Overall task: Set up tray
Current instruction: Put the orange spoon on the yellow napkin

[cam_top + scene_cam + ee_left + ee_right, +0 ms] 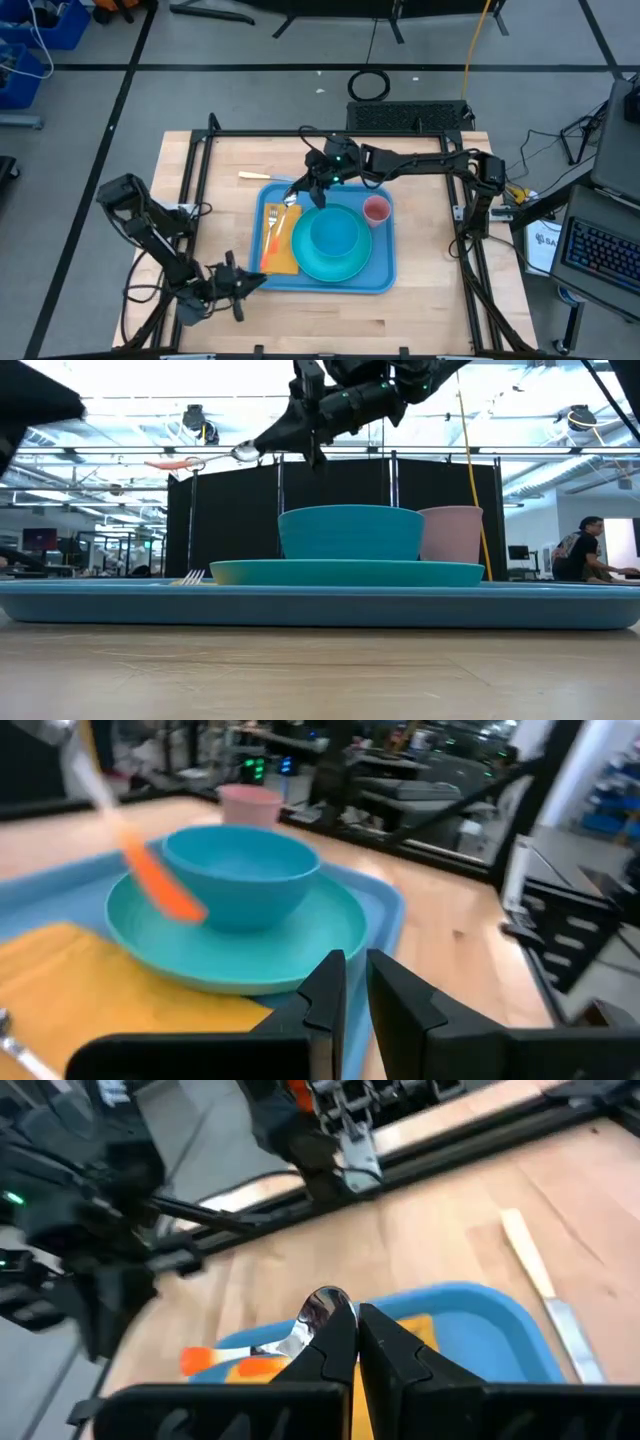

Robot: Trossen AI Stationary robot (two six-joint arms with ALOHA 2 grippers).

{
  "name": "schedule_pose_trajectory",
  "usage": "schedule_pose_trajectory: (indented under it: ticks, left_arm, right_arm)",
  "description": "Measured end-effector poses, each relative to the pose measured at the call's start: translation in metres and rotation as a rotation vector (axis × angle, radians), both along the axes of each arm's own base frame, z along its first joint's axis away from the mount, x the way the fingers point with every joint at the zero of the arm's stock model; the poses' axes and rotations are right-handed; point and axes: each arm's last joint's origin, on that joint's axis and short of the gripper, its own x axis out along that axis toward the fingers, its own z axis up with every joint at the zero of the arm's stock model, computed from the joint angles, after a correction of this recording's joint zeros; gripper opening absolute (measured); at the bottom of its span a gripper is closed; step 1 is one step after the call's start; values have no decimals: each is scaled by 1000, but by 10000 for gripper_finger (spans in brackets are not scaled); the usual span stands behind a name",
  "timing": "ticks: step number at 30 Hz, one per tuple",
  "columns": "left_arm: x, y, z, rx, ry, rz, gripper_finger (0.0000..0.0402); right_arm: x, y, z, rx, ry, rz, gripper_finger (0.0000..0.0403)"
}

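Right end effector (297, 192) clamps spoon (300, 1332) above tray (383, 277) far-left corner.

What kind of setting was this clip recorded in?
Probably a robotics lab or open workshop: a wooden table in a metal frame carries a blue tray, cables run across a tape-lined floor, and the low view shows ceiling trusses and a person at a desk.

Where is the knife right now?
In the high view, the knife lies on the bare wooden table, just beyond the tray's far left corner, apart from it and to the left of the right gripper.
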Motion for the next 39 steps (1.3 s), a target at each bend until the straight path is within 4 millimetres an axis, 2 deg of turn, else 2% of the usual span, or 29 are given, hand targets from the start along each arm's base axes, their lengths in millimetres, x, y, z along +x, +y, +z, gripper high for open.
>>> schedule_pose_trajectory:
  ticks: [4,10,19,26,39]
  left_arm:
    - [-10,-4,9,70,-12,-15,47]
    - [-17,-3,13,128,-54,85,47]
    - [-18,0,15,208,-79,220,47]
    - [-14,3,17,253,-62,240,47]
    - [-14,1,16,235,-59,206,47]
  right_arm:
    - [-4,-7,-4,21,50,-19,0]
    - [2,-5,-17,74,75,20,0]
    - [30,-6,-35,131,133,66,0]
    - [53,-9,-49,137,232,80,0]
    - [65,-10,-64,184,245,114,0]
